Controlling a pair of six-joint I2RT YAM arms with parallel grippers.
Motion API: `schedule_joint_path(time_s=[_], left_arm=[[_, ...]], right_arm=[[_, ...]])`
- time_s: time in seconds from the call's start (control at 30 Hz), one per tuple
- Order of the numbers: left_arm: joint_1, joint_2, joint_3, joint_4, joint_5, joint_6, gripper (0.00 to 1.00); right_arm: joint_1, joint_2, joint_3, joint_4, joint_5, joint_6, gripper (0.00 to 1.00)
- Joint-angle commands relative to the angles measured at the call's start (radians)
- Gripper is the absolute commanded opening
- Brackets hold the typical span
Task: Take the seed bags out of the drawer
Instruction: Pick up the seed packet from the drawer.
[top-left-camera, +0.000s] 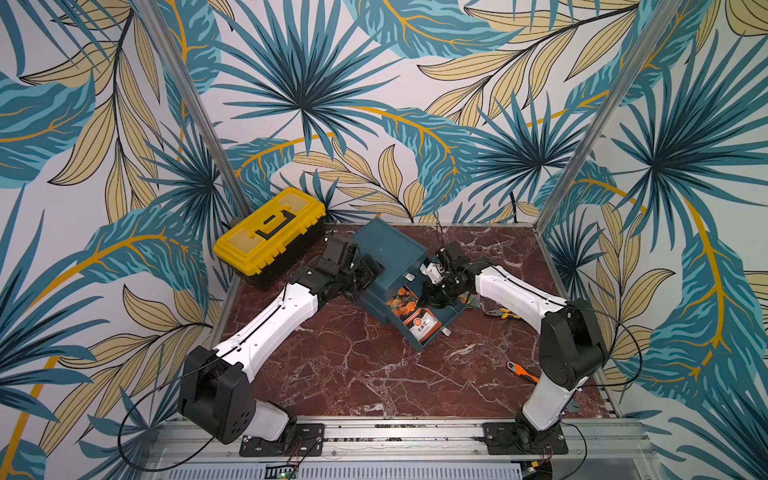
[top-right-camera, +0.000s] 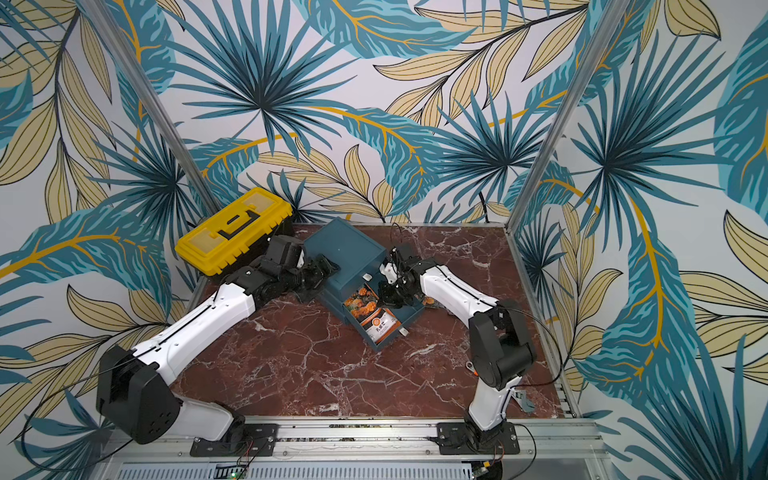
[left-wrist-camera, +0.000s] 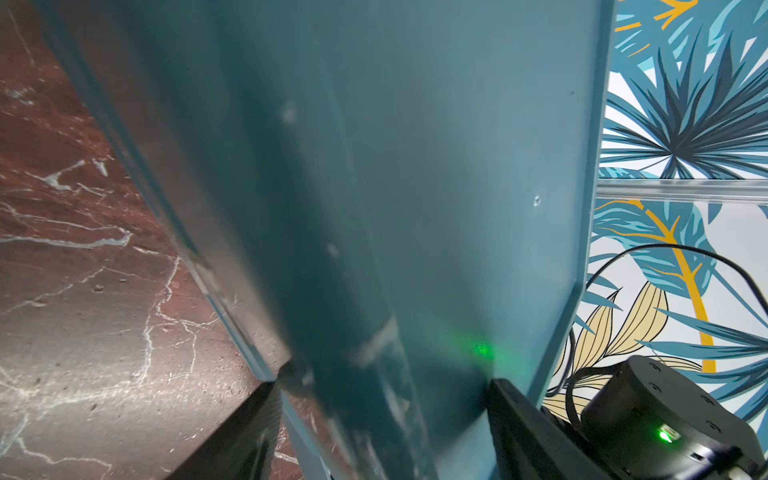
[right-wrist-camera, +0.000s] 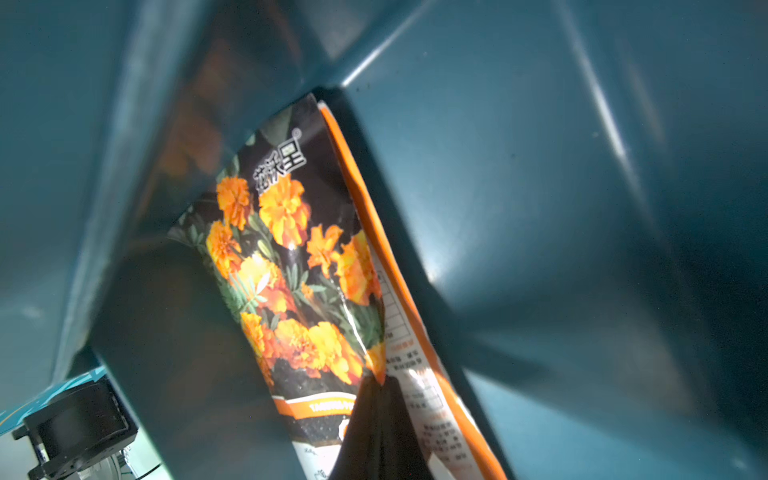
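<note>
Closest in, your right gripper was pinched shut on the marigold seed bag, which leaned inside the open drawer. Your left gripper clamped the cabinet. Pliers lay beside the drawer; a yellow toolbox sat near the cabinet.

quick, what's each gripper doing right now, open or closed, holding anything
left gripper: closed on the cabinet wall
right gripper: closed, pinching the edge of a seed bag
</note>
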Motion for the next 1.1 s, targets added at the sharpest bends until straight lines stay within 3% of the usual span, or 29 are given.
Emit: schedule_joint_path(time_s=[0.0, 0.23, 0.63, 1.07], left_arm=[[-0.006, 0.003, -0.021, 0.014, -0.001, -0.002, 0.82], [-0.006, 0.001, -0.026, 0.020, 0.004, -0.004, 0.82], [-0.008, -0.011, -0.041, 0.028, 0.007, -0.008, 0.82], [-0.008, -0.009, -0.040, 0.037, 0.014, -0.006, 0.82]], right_arm=[[-0.019, -0.075, -0.025, -0.004, 0.003, 0.053, 0.00], [-0.059, -0.114, -0.017, -0.091, 0.037, 0.079, 0.00], [-0.138, -0.140, 0.049, -0.171, -0.080, 0.152, 0.00], [-0.173, -0.158, 0.143, -0.385, -0.037, 0.039, 0.00]])
